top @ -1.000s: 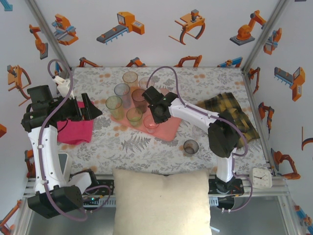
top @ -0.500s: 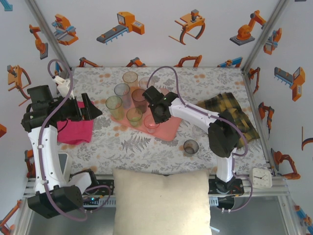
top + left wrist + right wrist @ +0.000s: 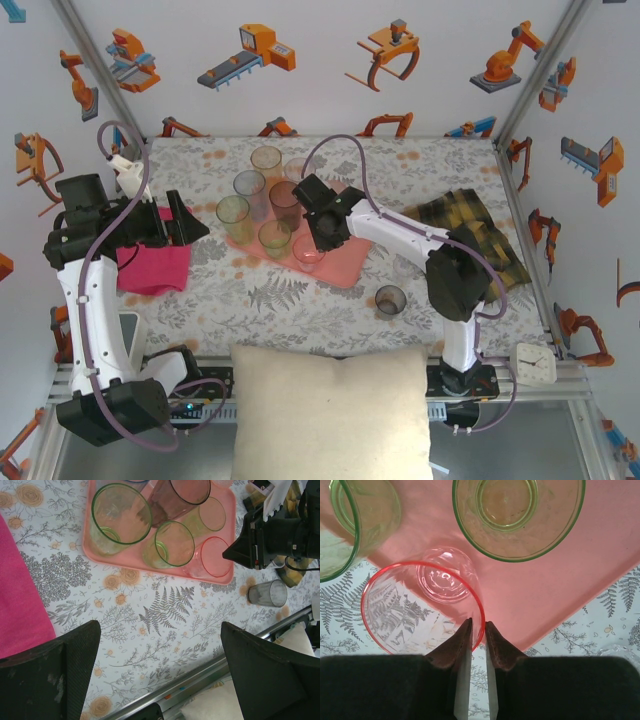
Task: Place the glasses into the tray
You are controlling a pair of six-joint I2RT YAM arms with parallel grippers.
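The salmon-pink tray [image 3: 347, 263] lies mid-table with several glasses on it, among them two green ones [image 3: 233, 212] [image 3: 274, 237], a brownish one [image 3: 285, 200] and a pink glass [image 3: 307, 253] at its near edge. My right gripper [image 3: 316, 238] is above that pink glass [image 3: 442, 578]; in the right wrist view the gripper [image 3: 478, 625] is partly open at its red rim, one finger inside and one outside. The glass base rests on the tray [image 3: 555, 565]. A smoky grey glass [image 3: 390, 300] stands on the table. My left gripper [image 3: 186, 217] hangs open at the left, nothing between its fingers [image 3: 159, 628].
A magenta cloth [image 3: 153, 265] lies under the left arm. A yellow-black plaid cloth [image 3: 478, 232] sits at the right. An amber glass [image 3: 266, 158] and a clear one [image 3: 295, 168] stand on the back part of the tray. A cream cushion [image 3: 330, 410] covers the near edge.
The right gripper at the pink glass has not moved. The left arm has not moved.
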